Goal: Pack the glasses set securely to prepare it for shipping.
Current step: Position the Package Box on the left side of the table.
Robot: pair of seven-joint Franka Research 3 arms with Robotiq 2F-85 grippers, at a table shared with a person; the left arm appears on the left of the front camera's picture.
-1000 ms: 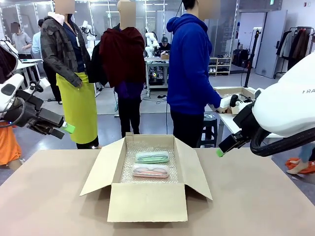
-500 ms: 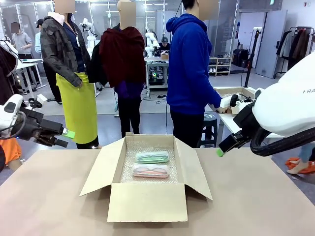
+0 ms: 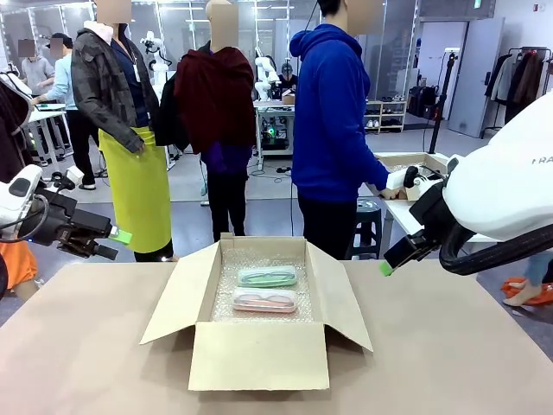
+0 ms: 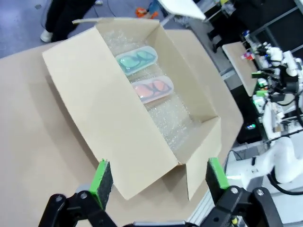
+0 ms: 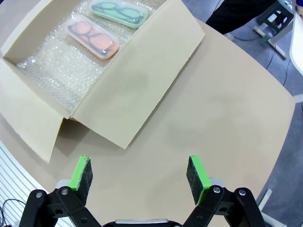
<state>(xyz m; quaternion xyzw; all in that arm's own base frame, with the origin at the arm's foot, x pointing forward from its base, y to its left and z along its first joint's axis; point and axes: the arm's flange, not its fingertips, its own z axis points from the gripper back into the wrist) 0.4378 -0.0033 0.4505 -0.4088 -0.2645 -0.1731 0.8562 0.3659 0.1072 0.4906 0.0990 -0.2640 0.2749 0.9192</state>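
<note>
Front view: the left gripper (image 3: 117,244), gaping and empty, is settling lower beside the open brown cardboard box (image 3: 259,354); the mint and pink semi-clear glasses cases (image 3: 266,289) are lying inside on bubble wrap, flaps awaiting closing. The right gripper (image 5: 139,176) is hovering wide, empty.

An open cardboard box (image 3: 259,311) stands mid-tabletop (image 3: 449,354), its four flaps splayed outward and its mouth unobstructed from above. Two glasses cases (image 3: 266,288) lie side by side at the far end of the bubble-wrap floor (image 5: 61,66), its near half bare. Bare tabletop flanks both side flaps.
</note>
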